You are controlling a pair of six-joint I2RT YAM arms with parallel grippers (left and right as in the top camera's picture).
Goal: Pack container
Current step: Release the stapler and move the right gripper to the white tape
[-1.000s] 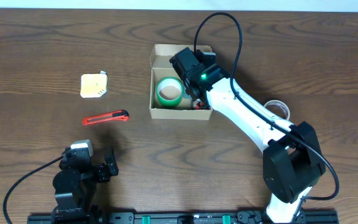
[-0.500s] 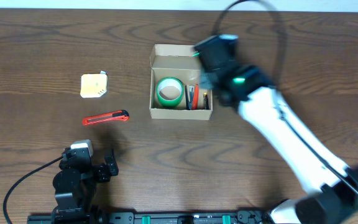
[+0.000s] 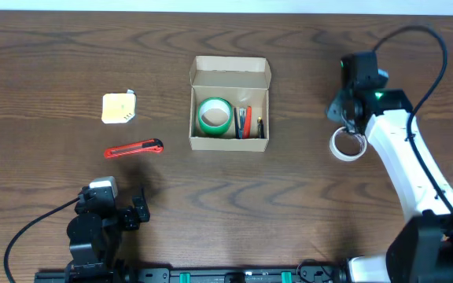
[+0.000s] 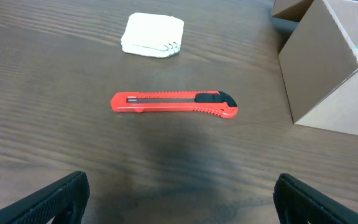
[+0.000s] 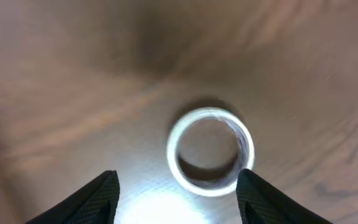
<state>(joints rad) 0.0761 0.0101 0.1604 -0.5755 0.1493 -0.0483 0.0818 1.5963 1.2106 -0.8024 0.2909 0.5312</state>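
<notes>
The container (image 3: 230,142), a tan cardboard box, stands open mid-table and holds a green tape roll (image 3: 213,115) beside red and black tools (image 3: 247,123). Its side wall also shows in the left wrist view, as the container (image 4: 331,81). To the right of it my right gripper (image 3: 348,119) hovers over a clear tape roll (image 3: 346,145). In the right wrist view the gripper (image 5: 178,200) is open and the clear tape roll (image 5: 210,151) lies just beyond its fingertips, untouched. My left gripper (image 3: 104,214) rests open at the near left, holding nothing, and its wrist view shows the gripper (image 4: 182,205) over bare wood.
A red utility knife (image 3: 134,148) lies left of the box, seen again as the knife (image 4: 174,104) ahead of the left fingers. A pale yellow pad (image 3: 119,108) sits beyond it, the same pad (image 4: 152,35) at the top of the left wrist view.
My right arm has swung from inside the box to the right, over the clear tape roll, with its jaws widening. The left arm has not moved.
</notes>
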